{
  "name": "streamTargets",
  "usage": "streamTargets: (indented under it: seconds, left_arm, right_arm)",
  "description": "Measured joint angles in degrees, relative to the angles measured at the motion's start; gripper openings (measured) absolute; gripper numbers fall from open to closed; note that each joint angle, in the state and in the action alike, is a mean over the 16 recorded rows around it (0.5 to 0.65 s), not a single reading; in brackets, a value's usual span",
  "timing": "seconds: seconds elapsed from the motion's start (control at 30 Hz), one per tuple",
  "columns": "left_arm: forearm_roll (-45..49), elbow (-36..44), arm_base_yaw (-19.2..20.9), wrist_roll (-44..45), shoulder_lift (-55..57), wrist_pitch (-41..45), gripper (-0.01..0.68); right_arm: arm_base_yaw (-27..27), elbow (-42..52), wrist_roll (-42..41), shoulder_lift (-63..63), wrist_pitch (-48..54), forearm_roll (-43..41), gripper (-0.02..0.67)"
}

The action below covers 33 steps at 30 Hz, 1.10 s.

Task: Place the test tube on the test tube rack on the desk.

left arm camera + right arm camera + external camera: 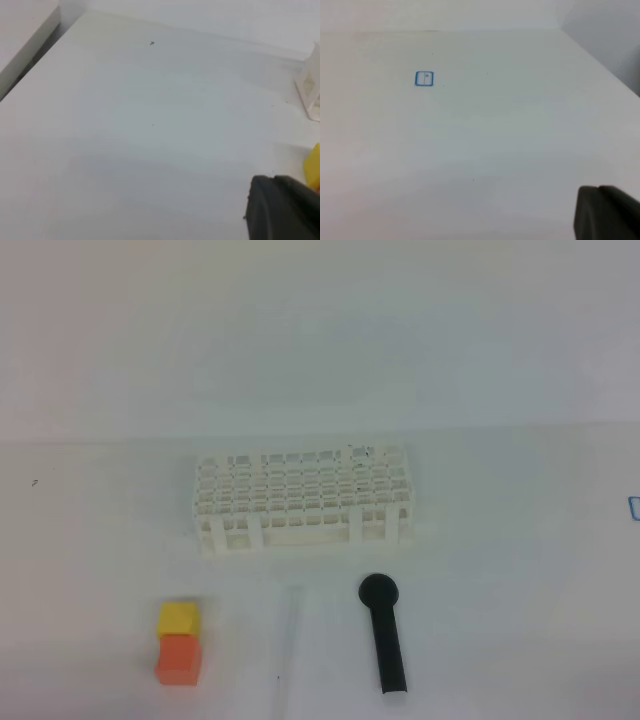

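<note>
The test tube [293,635] lay flat on the desk [500,570], faint and barely discernible, just in front of the test tube rack [303,498] and between the black round-headed stick [385,634] and the stacked cubes. The rack stood upright near mid-desk. The yellow cube [179,619] touched the orange cube [179,658]. A small blue square mark [424,78] sat on the desk. Left gripper [285,210] and right gripper [607,212] showed only as dark corners, both clenched, holding nothing.
</note>
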Motion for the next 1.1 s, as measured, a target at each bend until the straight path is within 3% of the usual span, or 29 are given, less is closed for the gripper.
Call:
streamTargets:
  seconds: [0.27,0.57,1.1]
  left_arm:
    - [-4.31,0.0,0.0,-0.38,0.0,-5.56,-0.001]
    - [-12.99,0.0,0.0,-1.6,0.0,-18.48,-0.001]
    - [-29.45,-0.05,0.0,-13.56,0.0,-32.93,-0.001]
  right_arm:
    - [0.0,0.0,0.0,0.0,0.0,0.0,-0.001]
    - [0.0,0.0,0.0,0.0,0.0,0.0,-0.001]
    - [0.0,0.0,0.0,0.0,0.0,0.0,-0.001]
